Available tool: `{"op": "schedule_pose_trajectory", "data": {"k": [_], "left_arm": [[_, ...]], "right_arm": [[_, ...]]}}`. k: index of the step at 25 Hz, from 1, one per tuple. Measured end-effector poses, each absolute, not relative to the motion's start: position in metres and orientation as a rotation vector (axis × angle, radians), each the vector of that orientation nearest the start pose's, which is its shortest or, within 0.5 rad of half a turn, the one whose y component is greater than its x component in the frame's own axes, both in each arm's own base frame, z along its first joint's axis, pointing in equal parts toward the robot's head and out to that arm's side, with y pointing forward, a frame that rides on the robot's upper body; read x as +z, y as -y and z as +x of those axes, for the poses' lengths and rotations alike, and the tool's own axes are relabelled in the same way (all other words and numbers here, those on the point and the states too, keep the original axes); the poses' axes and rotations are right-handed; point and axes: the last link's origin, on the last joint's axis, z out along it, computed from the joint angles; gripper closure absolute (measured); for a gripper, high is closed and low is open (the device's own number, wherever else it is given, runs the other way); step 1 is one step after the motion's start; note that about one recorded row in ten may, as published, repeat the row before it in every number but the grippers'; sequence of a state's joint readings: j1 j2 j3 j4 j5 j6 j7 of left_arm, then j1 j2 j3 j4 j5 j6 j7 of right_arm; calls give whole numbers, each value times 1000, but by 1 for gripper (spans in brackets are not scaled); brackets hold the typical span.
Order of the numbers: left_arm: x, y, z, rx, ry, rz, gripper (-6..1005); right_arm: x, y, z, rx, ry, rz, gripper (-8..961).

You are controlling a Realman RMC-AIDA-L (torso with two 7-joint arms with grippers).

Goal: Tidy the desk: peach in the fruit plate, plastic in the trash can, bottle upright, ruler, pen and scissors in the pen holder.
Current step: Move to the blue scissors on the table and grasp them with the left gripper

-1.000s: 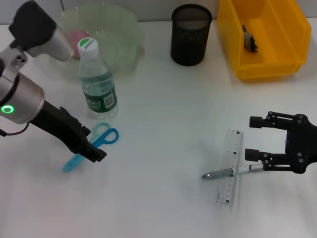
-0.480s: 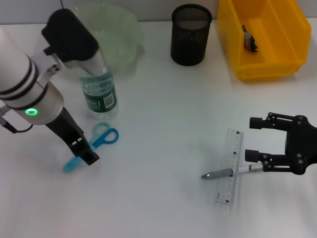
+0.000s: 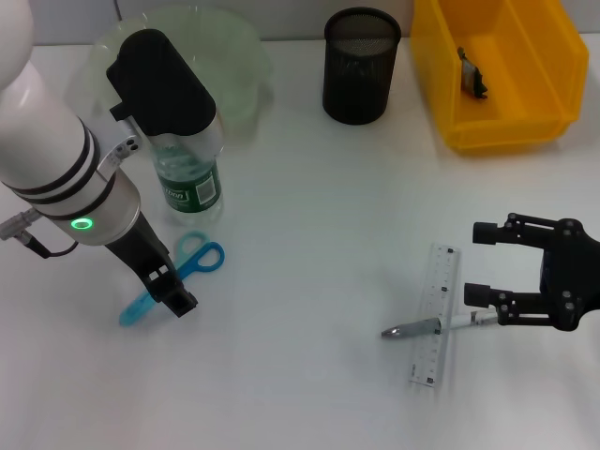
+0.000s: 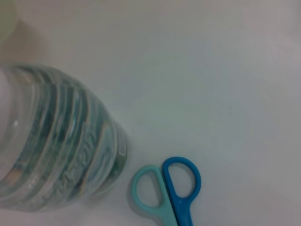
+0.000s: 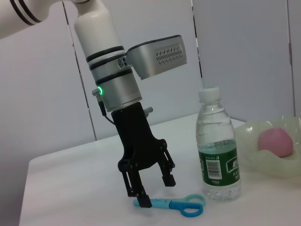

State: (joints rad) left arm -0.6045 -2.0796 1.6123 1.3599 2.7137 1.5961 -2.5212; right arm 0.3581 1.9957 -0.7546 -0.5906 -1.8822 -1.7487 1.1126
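Head view: left tool hangs with fingers spread just above the sheathed blade end of the scissors, which lie flat on the white tabletop at about 7 o'clock from the upright bottle. From the right wrist view the spread fingers straddle the scissors' sheath end, gripping nothing. The right tool, jaws apart and empty, waits at 3 o'clock beside the ruler and pen, the pen lying across the ruler. The peach sits in the fruit plate; the pen holder and trash can stand at 12 to 1 o'clock. Risk ahead: a pinch on the thin, flat sheath may slip or skid the scissors, and the arm's bulk beside the bottle could topple it.
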Motion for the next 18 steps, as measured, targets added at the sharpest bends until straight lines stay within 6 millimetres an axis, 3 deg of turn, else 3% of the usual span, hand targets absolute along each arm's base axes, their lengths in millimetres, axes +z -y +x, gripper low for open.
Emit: {"op": "schedule_pose_trajectory", "data": {"k": [6, 13, 17, 18], "left_arm": [[-29, -335, -185, 877, 605, -2635, 217], [-32, -335, -191, 908, 599, -2619, 298], [-33, -336, -193, 913, 603, -2618, 463], [-33, -336, -193, 911, 602, -2617, 463]], "right_arm": [[22, -267, 303, 802, -425, -2770, 166], [22, -267, 302, 804, -429, -2769, 166], [24, -267, 302, 813, -429, -2763, 166], [24, -266, 303, 815, -431, -2762, 166]]}}
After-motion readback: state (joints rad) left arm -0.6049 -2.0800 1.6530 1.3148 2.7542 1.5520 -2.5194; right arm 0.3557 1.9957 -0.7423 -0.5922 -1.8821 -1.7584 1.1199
